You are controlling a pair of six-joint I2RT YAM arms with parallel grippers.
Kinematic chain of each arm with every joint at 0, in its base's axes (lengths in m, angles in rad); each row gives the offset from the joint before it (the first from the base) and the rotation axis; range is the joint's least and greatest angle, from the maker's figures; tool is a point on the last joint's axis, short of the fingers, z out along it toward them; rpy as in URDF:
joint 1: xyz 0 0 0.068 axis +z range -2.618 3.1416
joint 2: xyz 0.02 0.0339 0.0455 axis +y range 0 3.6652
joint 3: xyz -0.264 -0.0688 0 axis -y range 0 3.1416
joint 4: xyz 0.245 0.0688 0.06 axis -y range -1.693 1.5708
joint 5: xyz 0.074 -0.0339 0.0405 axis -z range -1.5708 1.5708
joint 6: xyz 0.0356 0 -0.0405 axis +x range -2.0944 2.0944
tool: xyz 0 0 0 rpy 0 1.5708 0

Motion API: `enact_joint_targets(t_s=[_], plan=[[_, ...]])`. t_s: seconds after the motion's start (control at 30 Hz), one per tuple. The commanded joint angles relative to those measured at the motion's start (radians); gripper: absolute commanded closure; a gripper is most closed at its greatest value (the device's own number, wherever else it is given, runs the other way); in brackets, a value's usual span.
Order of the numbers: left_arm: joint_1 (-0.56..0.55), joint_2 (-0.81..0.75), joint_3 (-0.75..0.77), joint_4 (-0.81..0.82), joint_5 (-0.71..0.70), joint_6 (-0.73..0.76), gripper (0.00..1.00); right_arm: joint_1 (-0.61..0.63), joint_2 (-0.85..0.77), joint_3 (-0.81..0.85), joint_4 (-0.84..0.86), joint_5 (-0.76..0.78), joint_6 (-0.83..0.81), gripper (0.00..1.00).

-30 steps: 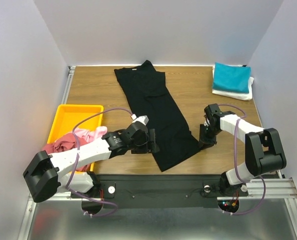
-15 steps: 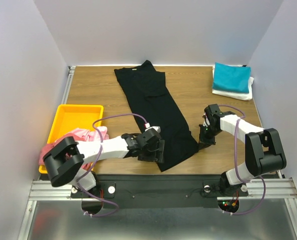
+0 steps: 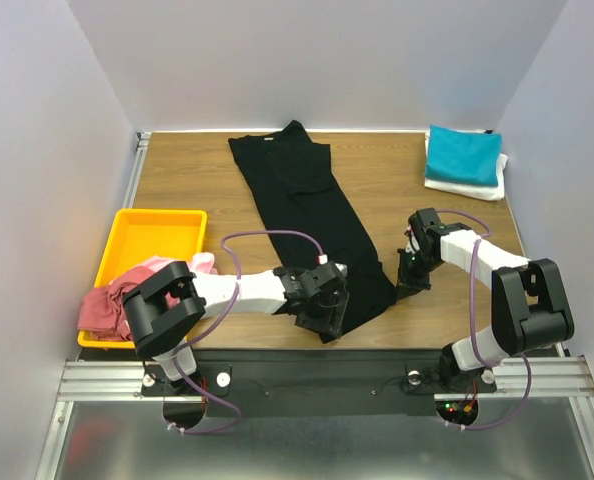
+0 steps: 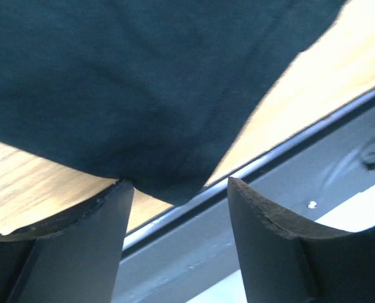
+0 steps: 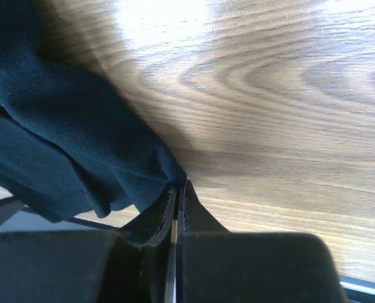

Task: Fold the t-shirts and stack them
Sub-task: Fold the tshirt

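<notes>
- The black t-shirt is lying lengthwise on the table; the right tool is pinching its near right corner, probably to anchor the hem.
- The left tool is hovering spread over the other hem corner, seemingly readying a matching grasp.
- Over the last second it has been sliding rightward; the right tool is staying put.

The left arm stretches low and rightward along the near edge, its hand angled down, fingers spread apart. The right arm bends inward, its hand low, fingertips pinched together on the large black cloth t-shirt.
</notes>
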Motion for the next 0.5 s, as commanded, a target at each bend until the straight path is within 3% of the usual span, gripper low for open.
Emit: enact_joint_targets(t_s=[0.0,0.17,0.37,0.47], plan=[[-0.019,0.022,0.037,-0.045,0.027,0.006,0.3,0.008,-0.022,-0.002,-0.01,-0.019,-0.001,1.0],[-0.031,0.042,0.04,-0.061,0.036,-0.002,0.33,0.008,-0.025,-0.002,-0.01,-0.02,-0.002,1.0],[-0.036,0.087,0.066,-0.1,0.025,0.001,0.57,0.008,-0.039,-0.005,-0.01,-0.025,-0.001,1.0],[-0.039,0.103,0.08,-0.128,0.007,0.0,0.64,0.01,-0.043,-0.006,-0.013,-0.027,-0.001,1.0]])
